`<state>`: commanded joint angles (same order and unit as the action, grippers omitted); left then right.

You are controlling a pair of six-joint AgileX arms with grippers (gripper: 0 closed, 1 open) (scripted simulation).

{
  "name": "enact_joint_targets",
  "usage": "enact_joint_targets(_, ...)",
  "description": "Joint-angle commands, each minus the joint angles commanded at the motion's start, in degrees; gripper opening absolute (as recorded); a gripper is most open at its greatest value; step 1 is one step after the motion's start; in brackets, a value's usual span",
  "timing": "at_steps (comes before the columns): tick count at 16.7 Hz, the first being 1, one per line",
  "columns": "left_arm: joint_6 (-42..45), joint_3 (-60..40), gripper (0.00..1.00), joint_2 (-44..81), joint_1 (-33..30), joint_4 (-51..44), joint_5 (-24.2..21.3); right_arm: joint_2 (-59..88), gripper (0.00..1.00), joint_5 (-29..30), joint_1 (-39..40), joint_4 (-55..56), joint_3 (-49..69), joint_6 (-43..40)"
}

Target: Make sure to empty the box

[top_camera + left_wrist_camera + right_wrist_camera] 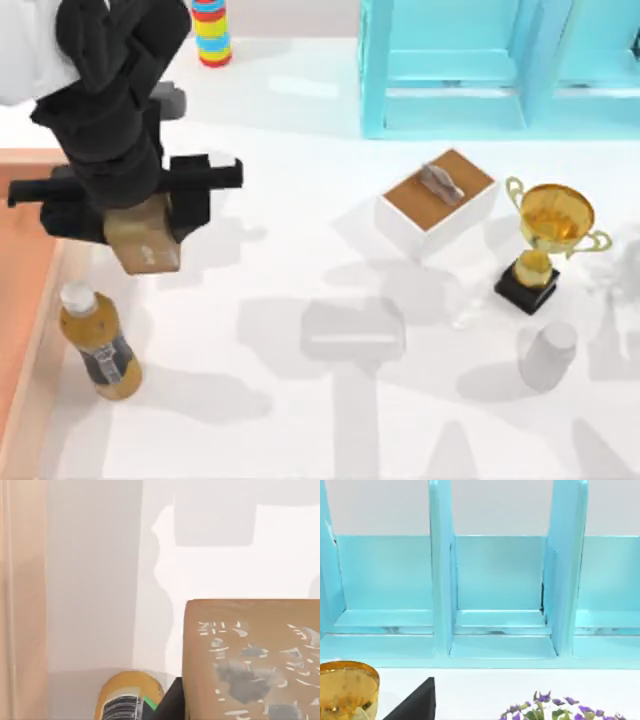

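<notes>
On the white table (pixel 330 420), grey shadows fall across the middle. A light blue rack (pixel 500 65) stands along the far edge, a striped stack of rings (pixel 211 30) left of it. A white case with a brown handled lid (pixel 437 200) sits near the centre-right, a gold trophy (pixel 545 240) on a black base to its right, and a pale cup (pixel 547 355) nearer the front. The box (pixel 25 300) lies at the table's left edge, its orange floor and pale wall visible. A bottle of amber drink (pixel 98 340) lies just outside that wall. The left gripper (pixel 145 235) is above the table beside the box, fingers clamped on a tan block (pixel 143 238), held clear of the surface. The right wrist view faces the rack.
</notes>
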<state>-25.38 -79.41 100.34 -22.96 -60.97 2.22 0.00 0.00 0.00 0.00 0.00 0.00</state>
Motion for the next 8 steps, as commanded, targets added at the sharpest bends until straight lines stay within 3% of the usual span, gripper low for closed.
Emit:
enact_joint_targets(4, -13.87, 1.08, 0.0, 3.54, -15.05, 1.85, -2.3, 0.0, 1.0, 0.0, 0.0, 0.0, 0.0, 0.0)
enact_joint_targets(8, -20.47, 3.9, 0.0, 5.08, -24.17, 1.79, -2.39, 0.0, 1.0, 0.0, 0.0, 0.0, 0.0, 0.0)
